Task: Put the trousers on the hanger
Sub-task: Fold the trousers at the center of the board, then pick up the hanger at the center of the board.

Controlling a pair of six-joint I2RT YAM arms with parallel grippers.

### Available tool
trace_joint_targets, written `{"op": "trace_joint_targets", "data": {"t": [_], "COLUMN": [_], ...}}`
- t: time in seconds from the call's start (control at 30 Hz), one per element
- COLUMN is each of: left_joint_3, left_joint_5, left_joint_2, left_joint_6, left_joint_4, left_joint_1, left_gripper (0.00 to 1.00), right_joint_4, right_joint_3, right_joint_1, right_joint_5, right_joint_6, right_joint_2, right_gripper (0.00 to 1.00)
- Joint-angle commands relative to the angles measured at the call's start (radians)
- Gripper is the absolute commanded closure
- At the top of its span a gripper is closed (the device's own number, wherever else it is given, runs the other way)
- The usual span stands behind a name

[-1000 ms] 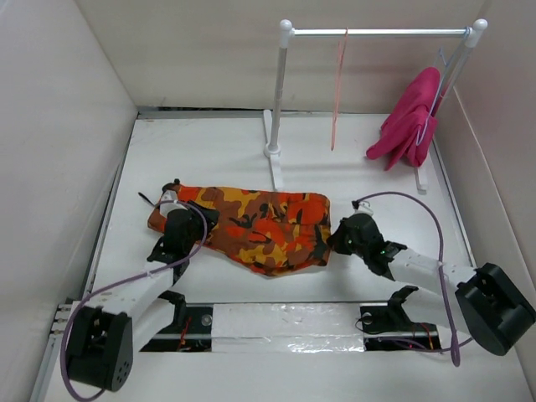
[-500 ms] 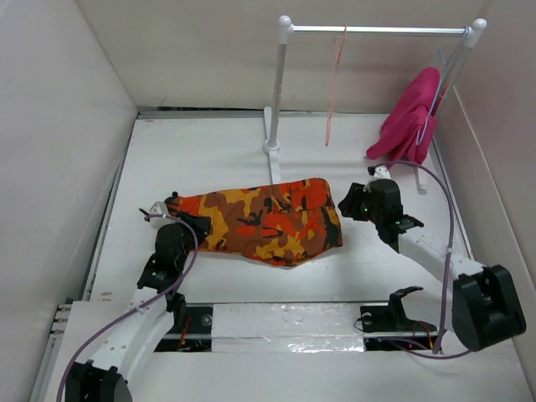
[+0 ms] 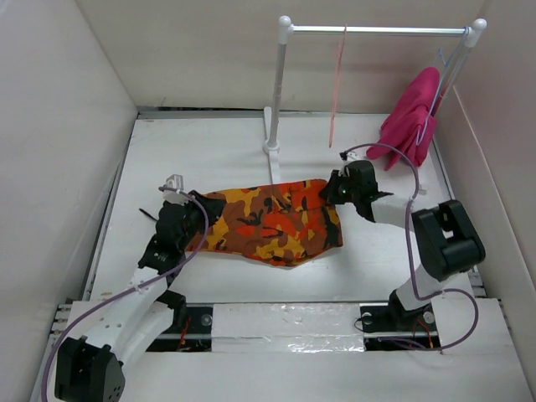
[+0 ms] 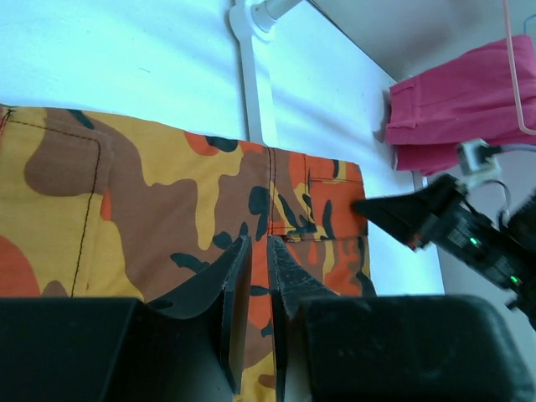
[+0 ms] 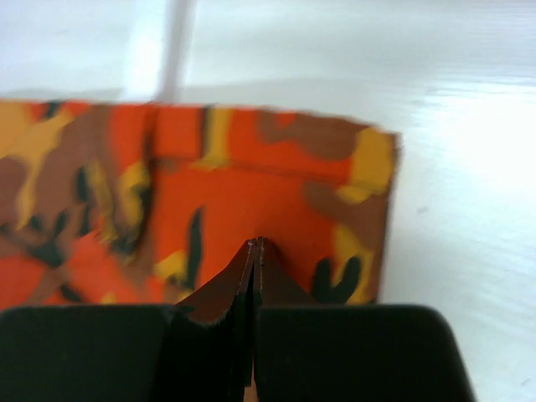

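Observation:
The camouflage trousers [image 3: 272, 222] lie folded flat across the middle of the table. My left gripper [image 3: 203, 220] is above their left end; in the left wrist view its jaws [image 4: 258, 244] are closed to a narrow slit with the printed cloth [image 4: 167, 193] beyond it. My right gripper [image 3: 332, 191] sits at the trousers' upper right corner. In the right wrist view its fingertips [image 5: 255, 244] are pressed together on the orange cloth [image 5: 276, 176], with no fold visible between them. The salmon-pink hanger [image 3: 336, 92] hangs from the rail, apart from both grippers.
The white tube rail [image 3: 377, 32] stands at the back; its left post foot [image 3: 273, 159] reaches almost to the trousers' top edge. A magenta garment [image 3: 410, 117] hangs at the rail's right end. Pale walls [image 3: 67, 126] enclose the table on three sides.
The right gripper has swung left and back onto the trousers' upper right corner and closed. The left gripper has risen over the trousers' left end and its jaws have narrowed.

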Motion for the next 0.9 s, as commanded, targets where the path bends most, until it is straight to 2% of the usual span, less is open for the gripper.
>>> {"op": "trace_joint_targets", "data": {"t": [0.0,0.17,0.23,0.3,0.37,0.4,0.47,0.5,0.53,0.6,0.63,0.67,0.73,0.87], "left_joint_3": [-0.001,-0.002,0.004,0.034,0.089,0.107,0.146,0.154,0.16,0.179,0.193,0.212,0.219,0.208], "left_joint_5": [0.048,0.035,0.044,0.067,0.104,0.104,0.076,0.055,0.0,-0.054,-0.126,-0.155,-0.21,-0.217], "left_joint_2": [0.014,0.047,0.079,0.138,0.181,0.216,0.253,0.259,0.262,0.268,0.27,0.27,0.267,0.273], "left_joint_6": [0.042,0.058,0.064,0.068,0.079,0.085,0.107,0.114,0.123,0.175,0.194,0.215,0.269,0.305], "left_joint_4": [0.097,0.145,0.184,0.209,0.227,0.235,0.257,0.263,0.279,0.283,0.257,0.243,0.229,0.224], "left_joint_1": [-0.003,-0.012,-0.012,-0.012,-0.012,-0.029,-0.085,-0.113,-0.177,-0.248,-0.285,-0.353,-0.407,-0.449], "left_gripper": [0.88,0.87,0.87,0.92,1.0,1.0,1.0,1.0,1.0,1.0,1.0,1.0,1.0,1.0], "right_joint_4": [0.096,0.084,0.094,0.091,0.011,-0.031,-0.184,-0.226,-0.263,-0.349,-0.363,-0.375,-0.375,-0.412], "right_joint_3": [0.08,0.076,0.042,0.019,0.025,0.034,0.079,0.094,0.123,0.143,0.157,0.188,0.241,0.464], "right_joint_1": [-0.045,-0.072,-0.072,-0.062,-0.028,-0.011,0.044,0.079,0.093,0.116,0.116,0.116,0.104,0.05], "right_joint_5": [0.006,0.049,0.055,0.081,0.115,0.139,0.214,0.294,0.332,0.404,0.441,0.452,0.445,0.388], "right_joint_6": [0.026,0.068,0.075,0.056,0.017,-0.033,-0.081,-0.11,-0.118,-0.119,-0.121,-0.124,-0.15,-0.198], "right_joint_2": [0.097,0.148,0.093,-0.02,-0.116,-0.166,-0.317,-0.366,-0.46,-0.55,-0.587,-0.631,-0.629,-0.443], "right_gripper": [1.0,1.0,1.0,1.0,1.0,1.0,0.94,0.84,0.8,0.71,0.57,0.5,0.34,0.27]}}
